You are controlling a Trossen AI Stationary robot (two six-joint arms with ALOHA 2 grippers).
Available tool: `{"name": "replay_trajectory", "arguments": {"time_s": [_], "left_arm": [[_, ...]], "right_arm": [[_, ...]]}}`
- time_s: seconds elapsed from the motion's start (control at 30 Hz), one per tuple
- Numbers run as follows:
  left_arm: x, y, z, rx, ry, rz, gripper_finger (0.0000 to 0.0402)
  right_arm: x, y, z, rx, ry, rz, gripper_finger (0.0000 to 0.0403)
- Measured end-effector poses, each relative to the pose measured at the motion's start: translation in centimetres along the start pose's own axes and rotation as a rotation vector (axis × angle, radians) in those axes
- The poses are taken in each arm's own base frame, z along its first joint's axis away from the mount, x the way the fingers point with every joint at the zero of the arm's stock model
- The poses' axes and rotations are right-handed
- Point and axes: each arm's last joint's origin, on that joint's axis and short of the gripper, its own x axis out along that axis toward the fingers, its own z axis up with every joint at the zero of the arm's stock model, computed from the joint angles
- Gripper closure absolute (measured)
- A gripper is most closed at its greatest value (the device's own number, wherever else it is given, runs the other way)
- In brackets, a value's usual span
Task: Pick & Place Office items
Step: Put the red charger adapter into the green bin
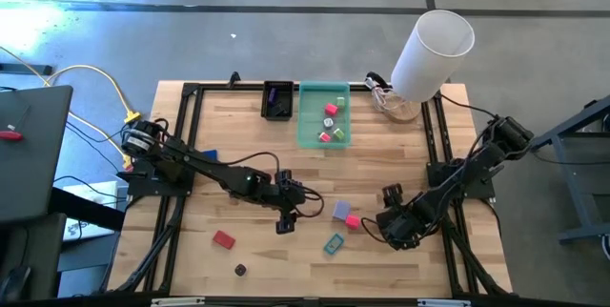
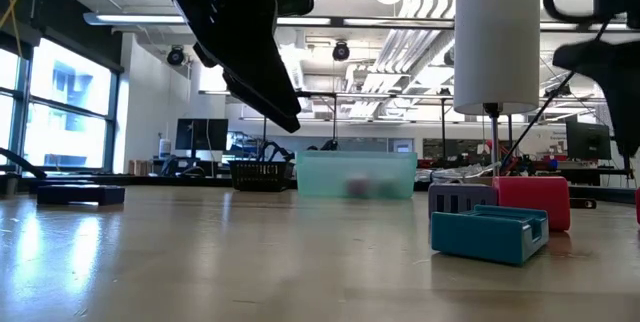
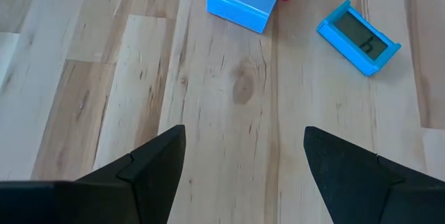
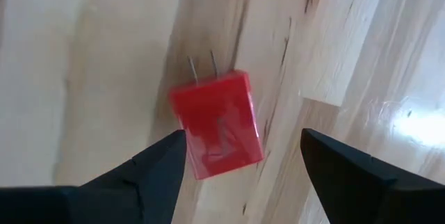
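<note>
My left gripper point(image 1: 285, 219) hangs open over bare wood left of the table's middle, nothing between its fingers point(image 3: 245, 130). Beyond it lie a blue block point(image 3: 240, 0) with a pink block point(image 1: 353, 221) against it, and a teal piece point(image 3: 358, 36). My right gripper point(image 1: 389, 233) points almost straight down, open, near the front right. A red block with two metal prongs point(image 4: 217, 123) lies flat on the wood just ahead of and between its fingers point(image 4: 243, 135), untouched; in the high view the gripper hides it.
At the far edge stand a translucent green tray point(image 1: 307, 126) holding a few small pieces, a small black tray point(image 1: 277, 99) and a big white cylinder point(image 1: 434, 54). A red block point(image 1: 224, 239) and a tiny black piece point(image 1: 240, 270) lie front left. A blue piece point(image 1: 210, 155) lies beside the left arm.
</note>
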Motion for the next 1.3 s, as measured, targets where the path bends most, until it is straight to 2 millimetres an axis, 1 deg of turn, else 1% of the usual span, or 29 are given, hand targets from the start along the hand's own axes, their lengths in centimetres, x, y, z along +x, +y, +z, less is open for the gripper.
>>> {"name": "replay_trajectory", "arguments": {"time_s": [0.13, 0.27, 0.57, 0.83, 1.0, 1.07, 1.2, 1.3], "left_arm": [[0.0, 0.0, 0.0, -0.001, 0.0, 0.0, 0.0119], [0.0, 0.0, 0.0, -0.001, 0.0, 0.0, 0.0119], [0.0, 0.0, 0.0, -0.004, 0.0, 0.0, 0.0119], [0.0, 0.0, 0.0, -0.003, 0.0, 0.0, 0.0119], [0.0, 0.0, 0.0, -0.003, 0.0, 0.0, 0.0119], [0.0, 0.0, 0.0, -0.003, 0.0, 0.0, 0.0119], [0.0, 0.0, 0.0, -0.003, 0.0, 0.0, 0.0119], [0.0, 0.0, 0.0, -0.003, 0.0, 0.0, 0.0119]], "right_arm": [[1.4, 0.0, -0.6, 0.008, -0.032, 0.012, 0.0133], [1.8, 0.0, -0.8, 0.011, -0.038, 0.02, 0.0133], [1.8, 0.1, -0.6, -0.04, -0.051, 0.023, 0.0133], [0.8, 0.3, 0.3, -0.055, -0.066, 0.032, 0.0133], [0.7, 0.2, 0.2, -0.06, -0.047, 0.025, 0.0133], [0.7, 0.3, 0.2, -0.041, -0.051, 0.029, 0.0133], [0.6, 0.4, 0.4, 0.089, -0.049, 0.084, 0.0133], [0.6, 0.5, 0.3, 0.104, -0.039, 0.104, 0.0133]]}}
